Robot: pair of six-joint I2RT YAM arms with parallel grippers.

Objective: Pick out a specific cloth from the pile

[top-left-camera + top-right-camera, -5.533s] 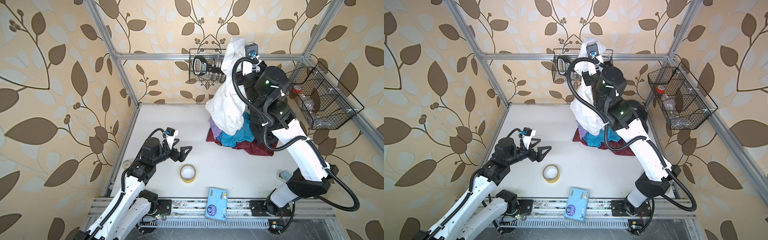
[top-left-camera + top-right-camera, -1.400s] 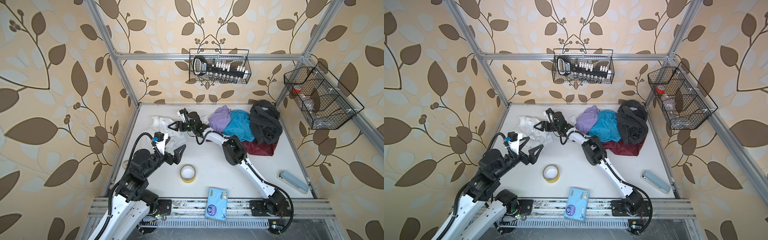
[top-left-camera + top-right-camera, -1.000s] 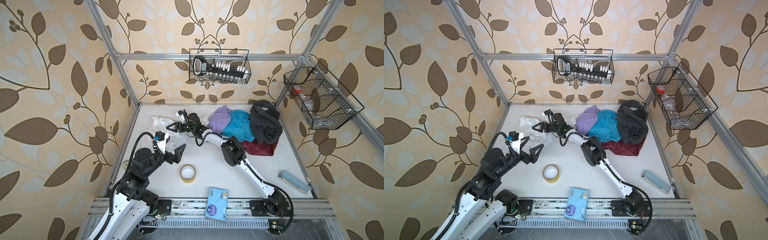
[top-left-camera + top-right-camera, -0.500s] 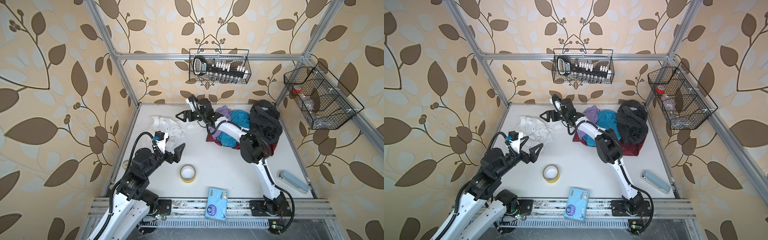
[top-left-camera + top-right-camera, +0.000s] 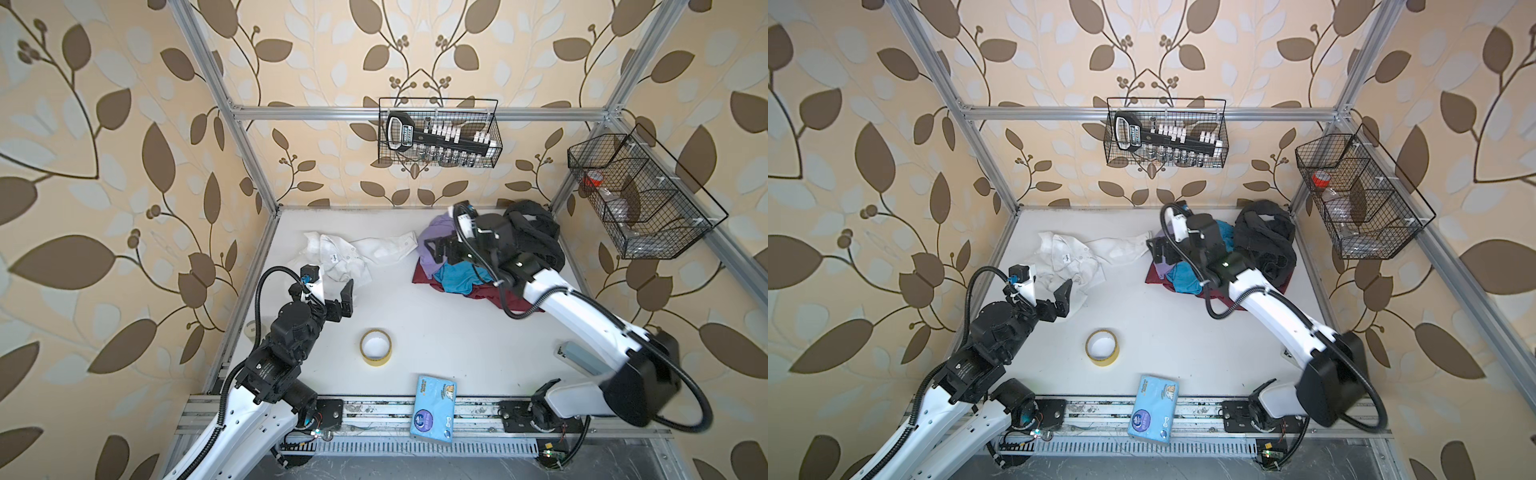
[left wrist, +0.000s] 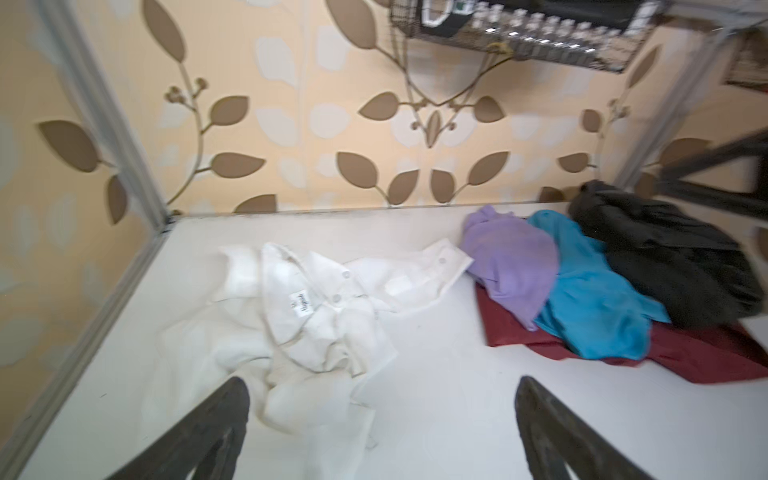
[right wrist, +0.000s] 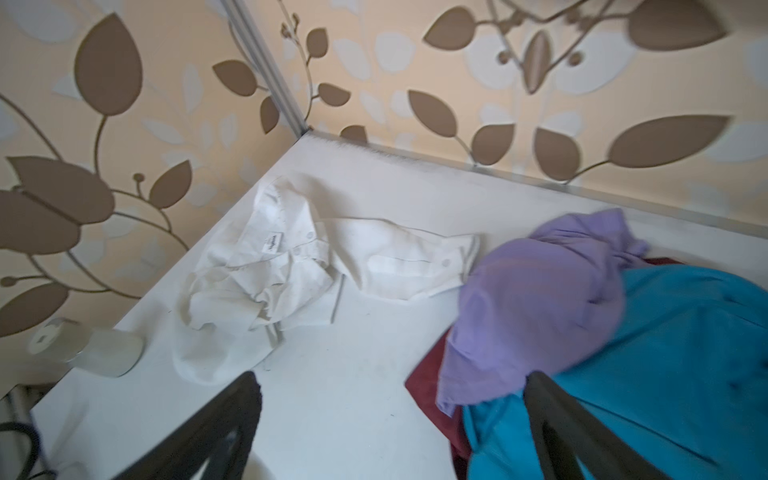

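Two arms out: R tool (image 5: 441, 250) wide over pile (image 5: 457, 279), L tool (image 5: 329, 293) wide near cloth (image 5: 353, 257).

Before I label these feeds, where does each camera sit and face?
Both top views: high over the front rail, looking down on the table; both arms show.
Left wrist: behind the open left gripper, facing the back wall over the shirt.
Right wrist: behind the open right gripper, above the pile, facing the shirt.
All four share the shirt.

Shirt (image 5: 340, 259) matt creased cloth, tabletop (image 5: 436, 324) smooth matt, basket (image 5: 438, 99) thin blk wire, frame (image 5: 332, 112) matt alu.
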